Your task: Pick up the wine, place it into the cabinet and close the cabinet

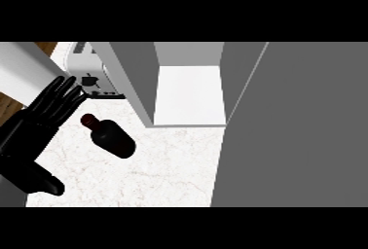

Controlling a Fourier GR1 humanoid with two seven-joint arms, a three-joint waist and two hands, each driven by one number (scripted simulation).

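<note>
One wine bottle (111, 136) lying on counter (165, 165), left hand (39, 126) beside it (fingers straight, nothing held), cabinet (188, 95) open

- A home kitchen, by its fittings.
- Pale marbled counter (158, 165) fills the middle.
- White toaster (90, 73) stands at the far left.
- Grey cabinet (188, 92) sits open at the far side, its door (302, 126) at right.

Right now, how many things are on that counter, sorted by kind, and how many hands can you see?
Wine bottle: 1, dark, lying on the counter
Toaster: 1, white
Cabinet: 1, door open
Left hand: 1, black, open
Total: 4
</note>
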